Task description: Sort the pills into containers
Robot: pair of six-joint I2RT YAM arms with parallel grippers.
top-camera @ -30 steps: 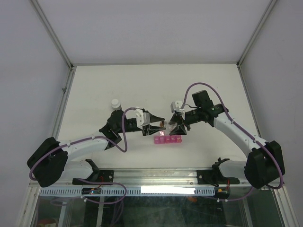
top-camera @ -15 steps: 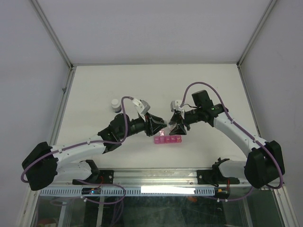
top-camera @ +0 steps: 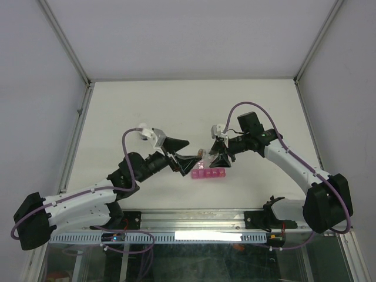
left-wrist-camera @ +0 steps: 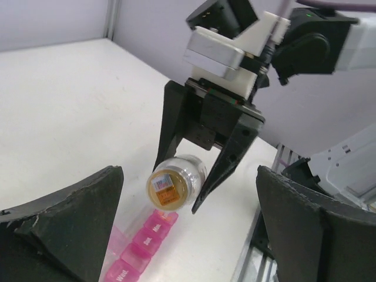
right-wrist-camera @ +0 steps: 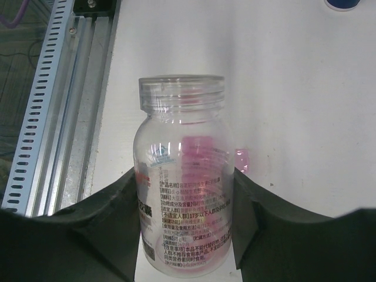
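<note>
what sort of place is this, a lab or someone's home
Most likely a robotics lab test cell: a white table walled by plain panels on metal framing, with the left arm and right arm bolted beside a slotted rail at its near edge.

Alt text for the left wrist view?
The right arm's black claw grips a small clear plastic bottle, tilted above a translucent pink pill-organiser strip on the white table. The left claw, open, frames the view.
</note>
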